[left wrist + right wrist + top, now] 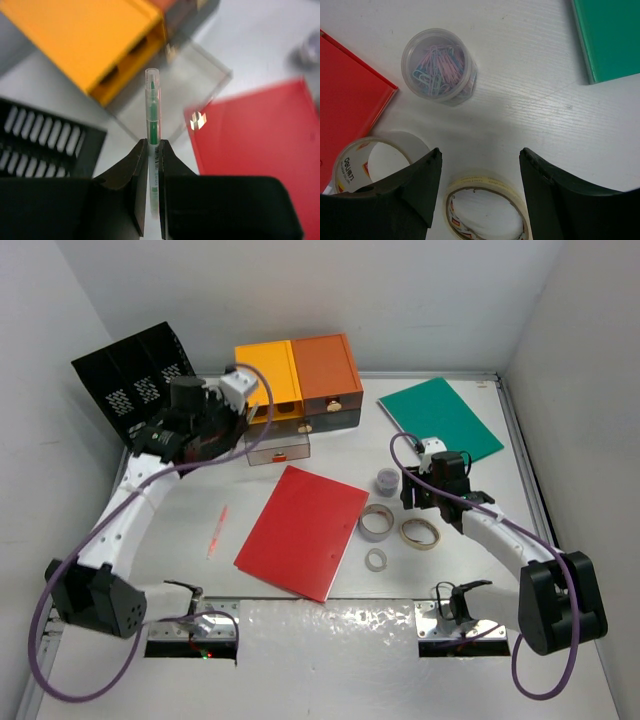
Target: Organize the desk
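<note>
Beneath right gripper (480, 160), desk (530, 85), jaws spread wide

Red folder (303, 530) dead centre, tape rolls (419, 533) and clip jar (386, 481) just beside it, green folder (440, 418) far right, orange drawers (298, 375) and black rack (133, 380) behind.

"Deli" brand mark inside the clear tape roll (346, 170)

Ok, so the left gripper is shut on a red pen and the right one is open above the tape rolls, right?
Not quite: the pen in the left gripper is green, not red, as the left wrist view shows. The right gripper is open above the tape rolls.
</note>
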{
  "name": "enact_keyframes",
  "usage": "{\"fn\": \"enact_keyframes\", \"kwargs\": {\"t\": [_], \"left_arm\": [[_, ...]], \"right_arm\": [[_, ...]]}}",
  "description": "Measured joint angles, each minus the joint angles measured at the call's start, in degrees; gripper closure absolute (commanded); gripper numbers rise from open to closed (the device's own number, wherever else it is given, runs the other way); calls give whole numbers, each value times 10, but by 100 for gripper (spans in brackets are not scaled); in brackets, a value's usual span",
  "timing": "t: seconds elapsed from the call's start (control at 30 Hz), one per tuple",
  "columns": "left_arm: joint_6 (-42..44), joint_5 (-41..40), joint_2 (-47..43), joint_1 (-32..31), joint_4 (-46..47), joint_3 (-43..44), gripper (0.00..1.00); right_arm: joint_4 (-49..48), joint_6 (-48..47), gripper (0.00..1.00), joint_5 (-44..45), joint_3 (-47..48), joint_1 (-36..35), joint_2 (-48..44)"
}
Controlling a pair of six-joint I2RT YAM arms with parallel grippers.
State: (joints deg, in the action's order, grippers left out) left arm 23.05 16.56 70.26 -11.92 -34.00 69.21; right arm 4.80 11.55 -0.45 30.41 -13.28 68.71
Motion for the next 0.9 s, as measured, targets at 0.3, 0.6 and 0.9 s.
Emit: {"fn": "enact_keyframes", "kwargs": {"t": [0.3,0.6,0.9], "left_arm": [[-71,-13,263,-23,127,177,89],[-44,-84,264,-35,77,163,8],[33,-185,-13,33,-28,119,6]], "right_arm": [[-4,0,38,5,-15,0,-2],[-5,0,37,5,-15,0,-4],[-5,-2,37,5,-15,0,-4]]}}
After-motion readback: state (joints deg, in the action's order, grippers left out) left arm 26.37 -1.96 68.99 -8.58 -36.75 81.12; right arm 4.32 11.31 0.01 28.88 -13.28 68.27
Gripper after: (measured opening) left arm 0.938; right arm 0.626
